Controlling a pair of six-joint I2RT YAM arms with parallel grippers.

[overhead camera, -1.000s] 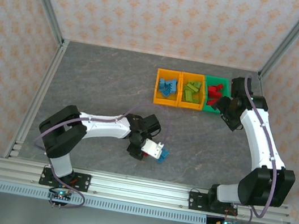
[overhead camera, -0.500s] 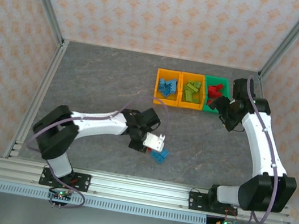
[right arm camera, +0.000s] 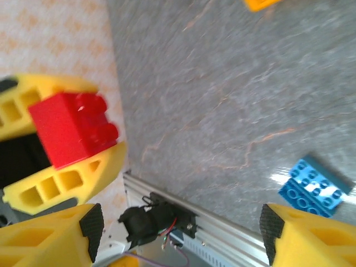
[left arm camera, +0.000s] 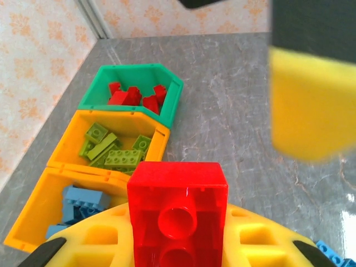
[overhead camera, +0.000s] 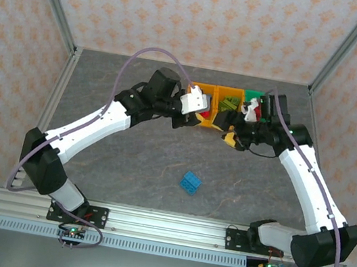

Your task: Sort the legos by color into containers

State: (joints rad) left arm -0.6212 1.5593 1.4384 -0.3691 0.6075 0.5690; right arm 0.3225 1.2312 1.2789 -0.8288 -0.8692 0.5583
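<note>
Three containers (left arm camera: pixel 173 103) stand in a row behind a lego (overhead camera: pixel 190 182) on the table (overhead camera: pixel 257 195).

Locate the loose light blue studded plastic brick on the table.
In the top external view the light blue studded plastic brick lies alone on the grey table, a little beyond the metal front rail, about midway between the two arms.

Glossy, slightly translucent red plastic brick (left arm camera: pixel 178 214) at lower centre of the left wrist view, smooth plastic bins (left arm camera: pixel 173 105) at left, matt grey stone-look table (left arm camera: pixel 233 111), brushed metal rail (overhead camera: pixel 163 225) along the bottom of the top view, shiny blue plastic brick (right arm camera: pixel 314 186)
</note>
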